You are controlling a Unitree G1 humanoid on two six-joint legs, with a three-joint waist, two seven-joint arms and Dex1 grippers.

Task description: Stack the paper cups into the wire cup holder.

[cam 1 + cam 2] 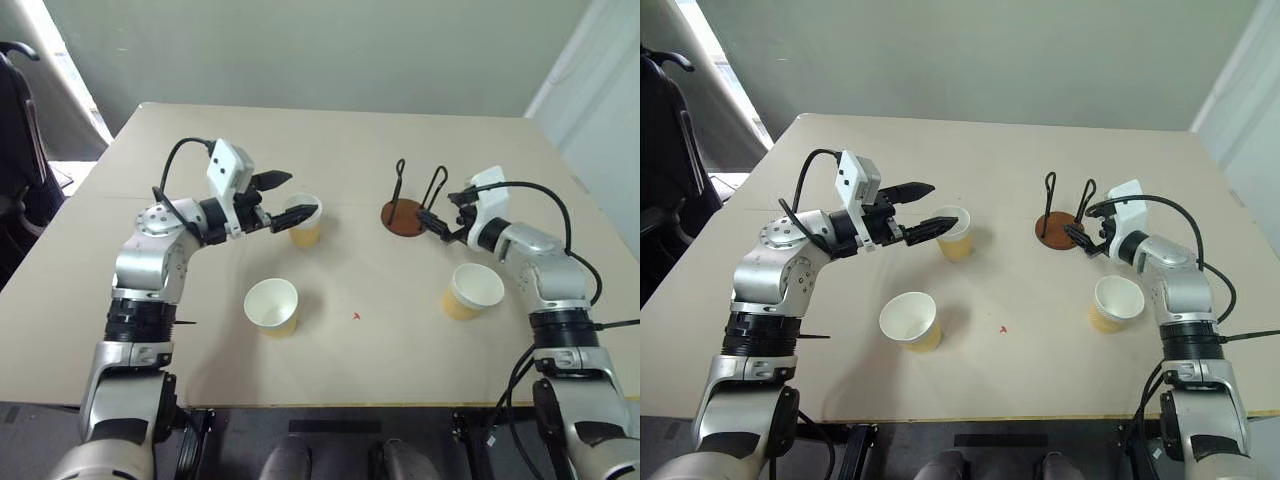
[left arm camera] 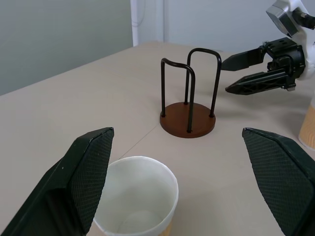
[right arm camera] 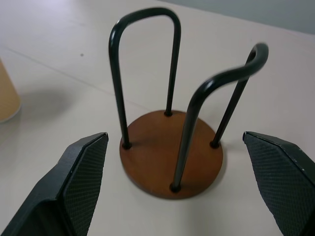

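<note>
Three yellow-tan paper cups stand upright on the beige table. The far cup (image 1: 305, 222) sits just beyond the fingertips of my left gripper (image 1: 292, 198), which is open and points level toward it; its white inside shows in the left wrist view (image 2: 135, 201). A second cup (image 1: 272, 305) stands nearer the front edge, and the third cup (image 1: 473, 290) stands below my right forearm. The wire cup holder (image 1: 403, 215), a reddish-brown disc with black wire loops, is empty. My right gripper (image 1: 440, 215) is open just right of the holder and faces it, its fingers level with the holder's sides (image 3: 162, 147).
A seam runs across the table (image 1: 420, 120) behind the cups. A small red mark (image 1: 357, 316) lies near the front middle. A dark chair (image 1: 20, 130) stands off the table's left side. The table's front edge is close below the cups.
</note>
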